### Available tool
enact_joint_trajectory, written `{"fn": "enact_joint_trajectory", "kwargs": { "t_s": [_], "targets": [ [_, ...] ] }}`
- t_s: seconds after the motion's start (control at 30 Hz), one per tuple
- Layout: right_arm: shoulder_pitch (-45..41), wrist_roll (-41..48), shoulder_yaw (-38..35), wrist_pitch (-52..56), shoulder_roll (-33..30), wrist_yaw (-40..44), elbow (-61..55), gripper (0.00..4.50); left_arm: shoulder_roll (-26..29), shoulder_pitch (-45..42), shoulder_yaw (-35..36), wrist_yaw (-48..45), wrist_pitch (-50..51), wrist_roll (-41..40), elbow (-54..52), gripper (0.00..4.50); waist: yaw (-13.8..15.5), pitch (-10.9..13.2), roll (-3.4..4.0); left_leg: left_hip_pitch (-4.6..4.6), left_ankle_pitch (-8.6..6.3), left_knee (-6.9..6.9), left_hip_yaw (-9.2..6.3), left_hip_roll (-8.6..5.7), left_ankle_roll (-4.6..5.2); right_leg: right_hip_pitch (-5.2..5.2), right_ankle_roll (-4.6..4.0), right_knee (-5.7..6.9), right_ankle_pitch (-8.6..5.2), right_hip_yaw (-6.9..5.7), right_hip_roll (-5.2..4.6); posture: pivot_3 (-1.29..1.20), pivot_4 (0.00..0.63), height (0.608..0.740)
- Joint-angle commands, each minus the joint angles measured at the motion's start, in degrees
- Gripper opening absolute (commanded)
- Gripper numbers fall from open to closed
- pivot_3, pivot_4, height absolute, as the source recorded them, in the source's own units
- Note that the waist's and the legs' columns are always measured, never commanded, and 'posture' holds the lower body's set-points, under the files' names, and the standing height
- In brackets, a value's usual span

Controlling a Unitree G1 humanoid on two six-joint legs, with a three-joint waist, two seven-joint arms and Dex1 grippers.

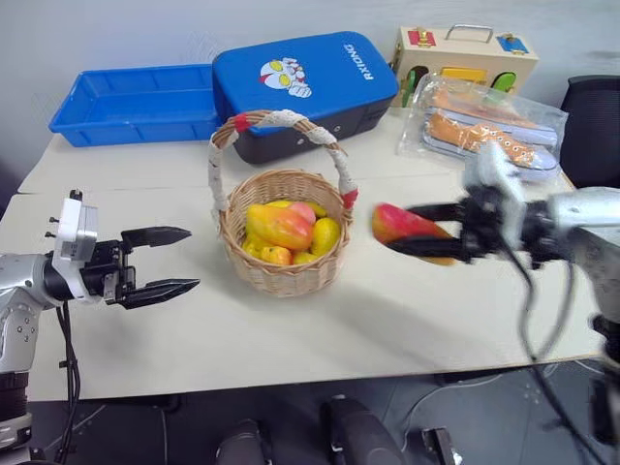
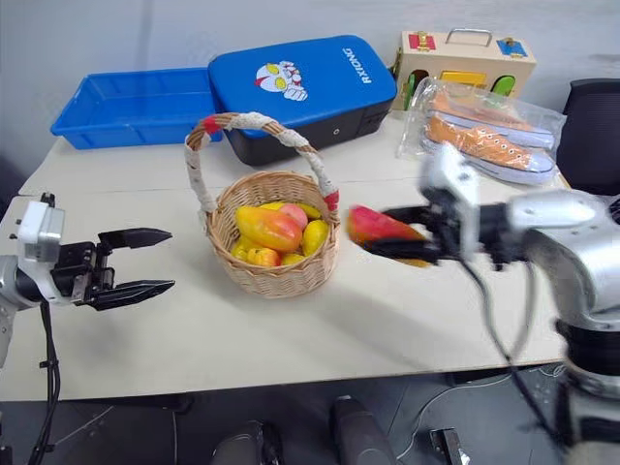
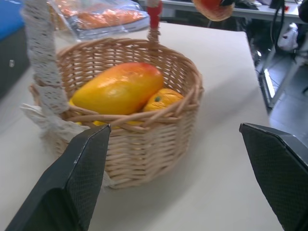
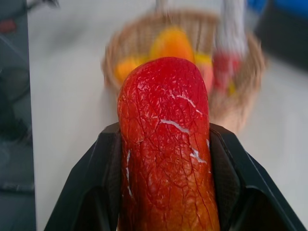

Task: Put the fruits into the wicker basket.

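Now the right hand grips a red mango between its two black fingers, holding it above the counter just to the right of the wicker basket. From the right wrist, the mango's cracked red skin sits wedged between the fingers, pointing toward the basket beyond it.

The basket stands upright near the middle of the counter, its tall handle arched over it. Several fruits already lie inside: a large orange-yellow mango on top, with smaller yellow and orange ones tucked beside and beneath it.

The left hand hangs to the left of the basket, apart from it, its fingers spread wide and holding nothing.

At the back of the counter sit a blue tray, a blue case, a wooden toy box and orange shoes wrapped in clear plastic.
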Motion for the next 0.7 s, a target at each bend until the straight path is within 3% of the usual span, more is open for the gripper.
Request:
{"fn": "enact_joint_trajectory", "kwargs": {
  "t_s": [0.03, 0.13, 0.2, 0.3, 0.47, 0.6, 0.7],
  "targets": [
    [-2.67, 0.09, 2.76, 5.41, 5.22, -9.06, -1.66, 1.92, 0.12, 1.08, 1.56, 1.01, 1.21, -1.63, -2.51, 4.50, 0.15, -0.03, -0.05, -0.03, -0.02, -0.01, -0.03, 0.00, -0.03, -0.04, 0.00, 0.02, 0.00, -0.02, 0.00, 0.00, 0.150, 0.740],
    [-6.62, -9.21, 9.68, 0.02, 14.54, -20.32, 4.59, 1.92, -0.09, 0.97, 1.69, 1.98, 1.14, -1.50, -3.05, 4.50, 0.15, -0.05, -0.08, -0.38, -0.08, 0.04, -0.08, -0.07, 0.04, -0.35, 0.01, 0.00, 0.00, -0.01, -0.10, 0.00, 0.150, 0.740],
    [-7.80, -15.70, 13.57, -5.06, 16.38, -24.87, 7.51, 1.92, -0.14, 0.63, 1.72, 2.63, 1.29, -1.68, -3.68, 4.50, 0.02, -0.06, -0.10, -0.55, -0.08, 0.13, -0.07, -0.06, 0.04, -0.49, 0.01, 0.00, 0.00, -0.01, -0.10, 0.00, 0.150, 0.740],
    [-7.67, -15.47, 13.75, -6.05, 18.89, -25.12, 8.46, 2.83, -0.04, 0.57, 1.87, 3.17, 1.85, -2.11, -4.66, 4.50, 0.21, -0.08, -0.13, -0.60, -0.08, 0.14, -0.11, -0.10, 0.05, -0.49, 0.02, -0.01, 0.00, -0.05, -0.11, 0.00, 0.150, 0.740],
    [-6.62, -14.44, 12.83, -11.34, 19.35, -21.95, 6.59, 4.49, -0.31, 0.65, 1.63, 3.81, 1.95, -2.40, -5.50, 4.50, 0.03, -0.09, -0.15, -0.66, -0.07, 0.17, -0.12, -0.08, 0.05, -0.51, 0.02, 0.00, 0.00, -0.06, -0.09, 0.00, 0.150, 0.740],
    [-2.91, -11.18, 8.74, -17.62, 17.34, -16.68, 3.80, 4.49, -0.38, 0.66, 1.48, 3.89, 1.97, -2.52, -5.78, 4.50, 0.10, -0.09, -0.15, -0.66, -0.07, 0.15, -0.16, -0.08, 0.05, -0.51, 0.02, 0.00, 0.00, -0.08, -0.07, 0.00, 0.150, 0.740],
    [4.93, -1.43, 1.52, -20.08, 13.87, -7.32, -0.60, 4.49, -0.29, -0.03, 1.03, 3.43, 1.46, -1.97, -4.63, 4.50, 0.55, -0.11, -0.18, -0.66, -0.08, 0.13, -0.23, -0.09, 0.07, -0.42, 0.03, -0.10, 0.01, -0.14, -0.07, 0.00, 0.150, 0.740]
  ]
}}
